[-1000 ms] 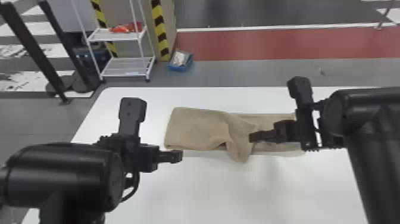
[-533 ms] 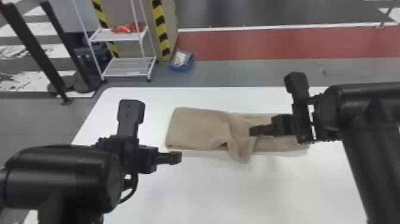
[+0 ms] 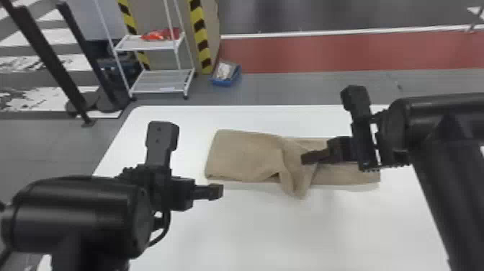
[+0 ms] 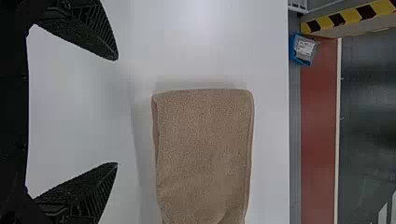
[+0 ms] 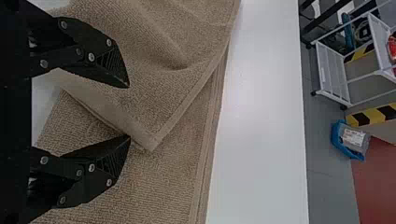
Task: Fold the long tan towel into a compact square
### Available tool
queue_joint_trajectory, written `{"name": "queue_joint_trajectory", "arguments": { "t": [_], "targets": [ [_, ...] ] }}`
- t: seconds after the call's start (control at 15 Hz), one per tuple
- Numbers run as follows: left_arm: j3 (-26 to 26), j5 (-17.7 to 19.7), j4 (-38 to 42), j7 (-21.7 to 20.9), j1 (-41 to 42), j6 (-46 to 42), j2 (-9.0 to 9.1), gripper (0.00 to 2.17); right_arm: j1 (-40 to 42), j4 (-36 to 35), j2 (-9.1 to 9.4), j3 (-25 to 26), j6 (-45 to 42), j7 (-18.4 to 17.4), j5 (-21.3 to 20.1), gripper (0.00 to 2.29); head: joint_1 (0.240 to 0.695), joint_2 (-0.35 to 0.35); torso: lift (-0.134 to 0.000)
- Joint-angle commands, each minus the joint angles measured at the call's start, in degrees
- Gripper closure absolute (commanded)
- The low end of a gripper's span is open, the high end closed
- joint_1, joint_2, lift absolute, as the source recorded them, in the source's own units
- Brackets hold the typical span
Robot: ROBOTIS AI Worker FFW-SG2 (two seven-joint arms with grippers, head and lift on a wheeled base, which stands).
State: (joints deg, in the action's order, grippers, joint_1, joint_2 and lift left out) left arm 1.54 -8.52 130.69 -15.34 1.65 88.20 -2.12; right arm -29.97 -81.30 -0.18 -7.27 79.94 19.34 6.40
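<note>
In the head view, upper left, a white rack has a red thing on it. Stripy yellow-and-black tape is near a blue box. Red floor runs along the upper right.

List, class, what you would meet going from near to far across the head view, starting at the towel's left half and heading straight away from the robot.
Tan towel → white table → grey floor → red strip → white line → dark area.

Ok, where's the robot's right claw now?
In the head view, the right gripper is right of centre, at the towel's rumpled middle; the left gripper is off to its left.
</note>
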Motion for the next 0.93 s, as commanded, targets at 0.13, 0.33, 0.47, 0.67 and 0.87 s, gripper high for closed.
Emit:
{"name": "queue_joint_trajectory", "arguments": {
  "t": [0.13, 0.33, 0.47, 0.67, 0.87],
  "targets": [
    [-0.75, 0.09, 0.09, -0.48, 0.19, 0.00, -0.08, 0.08, 1.32, -4.30, 0.23, -0.46, 6.16, -0.71, 1.07, 0.58, 0.695, 0.144, -0.124],
    [-0.75, 0.00, 0.09, -0.48, 0.19, 0.00, -0.08, 0.08, 2.02, -6.76, 0.23, -0.46, 9.85, -0.97, 1.15, 0.58, 0.695, 0.150, -0.124],
    [-0.75, 0.09, 0.09, -0.48, 0.19, 0.00, -0.08, 0.08, 1.94, -6.76, 0.23, -1.25, 9.50, -1.76, 0.72, 0.58, 0.695, 0.151, -0.124],
    [-0.75, 0.09, 0.09, -0.48, 0.19, 0.00, -0.08, 0.08, 1.32, -4.22, 0.23, -2.13, 6.69, -1.85, 0.98, 0.58, 0.695, 0.151, -0.124],
    [-0.92, 0.09, 0.09, -0.48, 0.46, -0.18, -0.08, 0.08, 1.23, -3.69, 0.23, -2.31, 5.63, -1.76, 1.07, 0.59, 0.695, 0.154, -0.124]
  ]
}}
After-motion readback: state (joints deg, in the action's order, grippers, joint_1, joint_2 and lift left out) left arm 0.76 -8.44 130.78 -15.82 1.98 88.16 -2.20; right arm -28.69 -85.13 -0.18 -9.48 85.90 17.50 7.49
